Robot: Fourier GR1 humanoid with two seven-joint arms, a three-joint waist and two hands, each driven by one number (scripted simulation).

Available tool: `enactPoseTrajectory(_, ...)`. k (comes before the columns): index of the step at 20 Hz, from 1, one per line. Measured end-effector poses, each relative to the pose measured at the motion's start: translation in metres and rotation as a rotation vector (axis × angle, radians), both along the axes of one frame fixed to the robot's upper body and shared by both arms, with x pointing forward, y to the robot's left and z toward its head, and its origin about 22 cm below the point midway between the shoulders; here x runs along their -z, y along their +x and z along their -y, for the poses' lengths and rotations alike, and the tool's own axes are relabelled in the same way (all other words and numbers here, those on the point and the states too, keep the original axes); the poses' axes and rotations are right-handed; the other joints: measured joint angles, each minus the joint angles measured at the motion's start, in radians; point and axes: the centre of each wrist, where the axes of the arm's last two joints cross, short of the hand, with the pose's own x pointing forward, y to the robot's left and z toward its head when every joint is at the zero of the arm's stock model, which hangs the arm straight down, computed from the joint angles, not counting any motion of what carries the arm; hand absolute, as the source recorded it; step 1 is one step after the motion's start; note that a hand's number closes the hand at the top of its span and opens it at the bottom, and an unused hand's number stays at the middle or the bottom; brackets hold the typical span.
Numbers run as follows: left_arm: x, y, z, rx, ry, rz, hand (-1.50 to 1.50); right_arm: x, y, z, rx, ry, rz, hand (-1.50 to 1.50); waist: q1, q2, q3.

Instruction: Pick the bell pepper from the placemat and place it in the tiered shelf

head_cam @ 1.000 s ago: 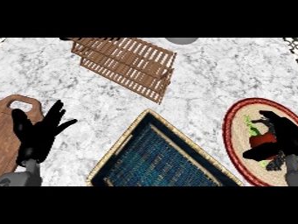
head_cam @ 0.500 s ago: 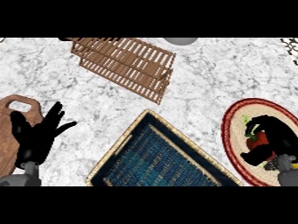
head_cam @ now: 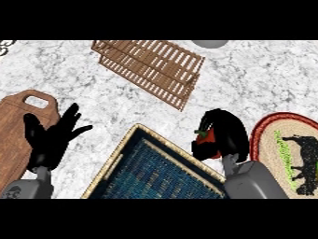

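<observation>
Right robot hand [head_cam: 224, 135] grips bell pepper [head_cam: 207, 142], orientation hidden.

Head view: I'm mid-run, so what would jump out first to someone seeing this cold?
The right hand, near centre-right, is curled round a red bell pepper above the counter, off the oval placemat at the right edge. Ahead of it, at top centre, lies the slatted wooden tiered shelf. The left hand rests open at lower left beside a wooden cutting board, and a blue woven basket fills the bottom centre.
</observation>
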Motion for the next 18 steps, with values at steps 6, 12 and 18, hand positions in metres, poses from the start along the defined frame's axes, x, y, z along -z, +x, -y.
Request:
enactPoseTrajectory(6, -0.002, 0.008, 0.014, 0.058, 0.004, -0.003, 0.00, -0.053, 0.011, -0.072, 0.011, 0.011, 0.203, 1.50, 0.056, -0.002, -0.003)
enactPoseTrajectory(12, -0.001, 0.011, 0.017, 0.062, 0.011, -0.021, 0.00, -0.109, 0.025, -0.109, 0.023, -0.063, 0.436, 1.50, 0.065, -0.012, -0.005)
enactPoseTrajectory(18, -0.002, 0.012, 0.017, 0.058, 0.024, -0.036, 0.00, -0.162, 0.037, -0.134, 0.074, -0.114, 0.592, 1.50, 0.061, -0.017, -0.005)
